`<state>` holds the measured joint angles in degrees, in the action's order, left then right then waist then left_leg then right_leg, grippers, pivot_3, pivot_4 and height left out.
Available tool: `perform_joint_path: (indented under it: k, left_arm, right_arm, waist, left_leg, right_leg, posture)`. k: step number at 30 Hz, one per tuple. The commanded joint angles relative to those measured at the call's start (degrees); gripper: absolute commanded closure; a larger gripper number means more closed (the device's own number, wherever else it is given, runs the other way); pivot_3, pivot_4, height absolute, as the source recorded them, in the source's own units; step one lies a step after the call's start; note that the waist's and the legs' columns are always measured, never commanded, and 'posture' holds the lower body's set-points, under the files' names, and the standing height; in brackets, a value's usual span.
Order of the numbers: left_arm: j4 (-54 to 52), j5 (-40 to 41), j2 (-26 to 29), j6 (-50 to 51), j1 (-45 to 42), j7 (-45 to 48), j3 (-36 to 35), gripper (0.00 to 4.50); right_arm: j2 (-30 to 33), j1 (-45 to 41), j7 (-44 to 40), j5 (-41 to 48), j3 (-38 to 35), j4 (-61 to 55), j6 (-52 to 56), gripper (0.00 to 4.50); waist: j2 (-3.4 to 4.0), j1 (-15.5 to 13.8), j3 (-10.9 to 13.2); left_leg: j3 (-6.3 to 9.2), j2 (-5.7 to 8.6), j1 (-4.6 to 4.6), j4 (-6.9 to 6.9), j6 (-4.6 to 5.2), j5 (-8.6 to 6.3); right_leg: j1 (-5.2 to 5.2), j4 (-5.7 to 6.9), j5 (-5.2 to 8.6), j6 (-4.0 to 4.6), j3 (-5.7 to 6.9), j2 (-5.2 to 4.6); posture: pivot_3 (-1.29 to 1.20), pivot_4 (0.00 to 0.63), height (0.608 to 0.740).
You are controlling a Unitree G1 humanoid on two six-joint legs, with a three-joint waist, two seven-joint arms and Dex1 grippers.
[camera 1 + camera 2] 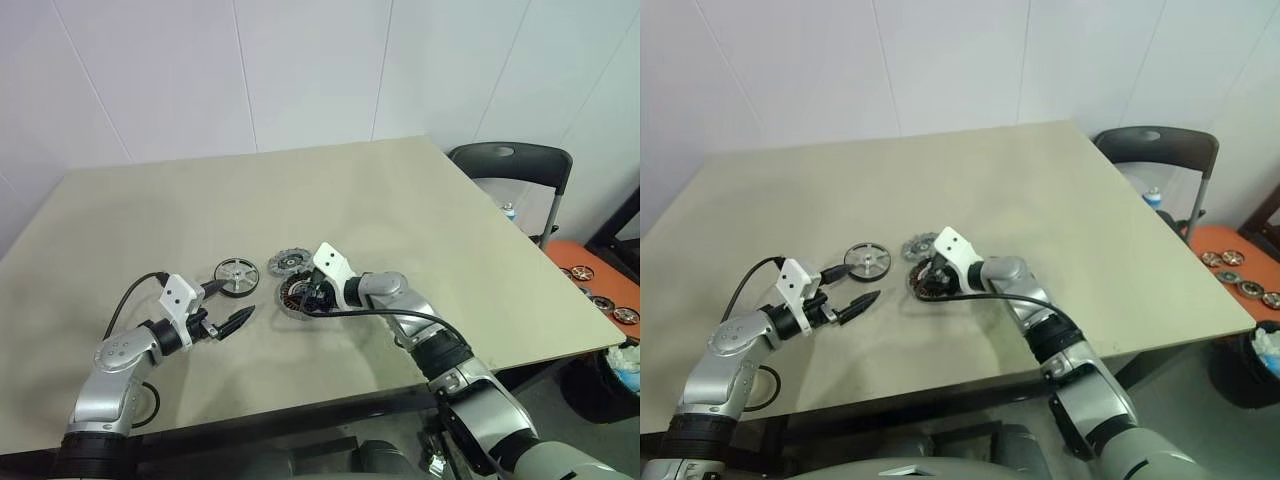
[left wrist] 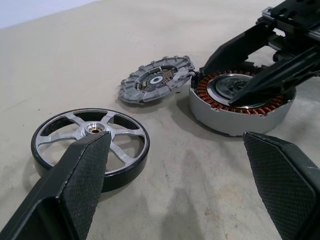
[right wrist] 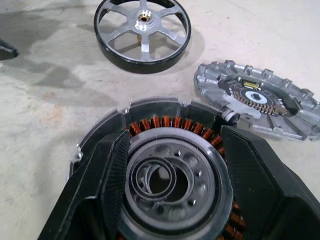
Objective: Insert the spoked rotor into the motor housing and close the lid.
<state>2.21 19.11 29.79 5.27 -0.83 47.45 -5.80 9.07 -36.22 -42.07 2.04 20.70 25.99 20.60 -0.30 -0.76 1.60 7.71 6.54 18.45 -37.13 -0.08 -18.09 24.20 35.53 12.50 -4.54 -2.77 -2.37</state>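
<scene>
The spoked rotor [image 1: 236, 276] lies flat on the table, silver spokes inside a dark rim. Just right of it lies the lid [image 1: 287, 263], grey with a notched edge. In front of the lid sits the motor housing [image 2: 220, 117], its copper windings ringing a silvery centre [image 3: 165, 170]. My right gripper [image 1: 308, 297] reaches down into the housing with its fingers [image 3: 255, 175] apart, one on each side of the silvery centre and over the windings. My left gripper [image 1: 233, 300] hovers wide open just near of the rotor [image 2: 90, 142], holding nothing.
The beige table [image 1: 400, 200] has open room behind and to the right of the parts. Its front edge runs close to my arms. A dark chair [image 1: 515, 165] stands at the far right corner. An orange surface [image 1: 600, 280] with several small wheels lies beyond the table.
</scene>
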Motion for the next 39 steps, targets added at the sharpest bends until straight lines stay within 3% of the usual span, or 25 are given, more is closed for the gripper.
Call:
perform_joint_path:
  k: [1,11,28,31,38,39]
  left_arm:
    - [-0.9,0.0,0.4,-1.0,-1.1,0.2,-0.5,0.00]
    - [-0.8,-0.1,0.3,-0.9,-1.3,0.2,-0.3,0.00]
    - [-0.8,-0.2,0.3,-0.8,-1.1,-0.1,0.0,0.00]
    - [-1.0,-0.2,0.2,-0.8,-1.0,-0.1,0.0,0.00]
    - [-1.1,-0.3,0.2,-0.8,-1.0,-0.2,-0.1,0.00]
    - [-1.1,-0.3,0.2,-0.7,-1.0,-0.2,-0.1,0.00]
  right_arm:
    - [1.2,-1.6,1.4,-0.1,-3.4,1.5,0.0,1.47]
    - [1.3,-0.8,-4.3,5.6,-7.2,-1.0,2.8,1.47]
    - [-1.5,-1.7,-3.5,9.3,-11.1,-2.6,2.3,1.47]
    - [-0.3,-0.8,-2.5,4.4,-7.4,-1.6,-0.5,2.05]
    - [0.5,0.2,-2.6,0.7,-4.0,-1.5,-1.7,4.47]
    - [0.6,0.2,-2.6,0.2,-3.7,-1.4,-1.5,4.47]
  waist:
    - [0.00,0.0,0.0]
    - [0.02,0.2,0.0]
    - [0.04,0.2,0.0]
    - [0.04,0.2,0.0]
    - [0.04,0.2,0.0]
    - [0.04,0.2,0.0]
  left_leg:
    - [0.01,0.00,-0.01,-0.02,-0.01,0.00]
    - [0.02,-0.01,0.04,0.08,0.00,0.00]
    - [0.01,-0.02,0.07,0.10,0.00,0.00]
    - [0.01,-0.01,0.07,0.10,0.00,0.00]
    - [0.00,-0.01,0.08,0.10,0.00,0.00]
    - [0.00,-0.01,0.08,0.10,0.00,0.00]
  right_leg:
    - [-0.04,0.00,0.00,0.00,0.01,0.00]
    - [0.08,-0.03,-0.01,0.01,0.01,0.01]
    - [0.13,-0.04,-0.01,0.01,0.01,0.01]
    - [0.13,-0.04,-0.01,0.01,0.01,0.01]
    - [0.14,-0.04,-0.01,0.01,0.00,0.01]
    - [0.14,-0.04,-0.01,0.01,0.00,0.01]
  posture:
    - [0.00,0.000,0.740]
    - [0.00,0.000,0.740]
    - [0.00,0.000,0.740]
    - [0.00,0.000,0.740]
    - [0.00,0.000,0.740]
    - [0.00,0.000,0.740]
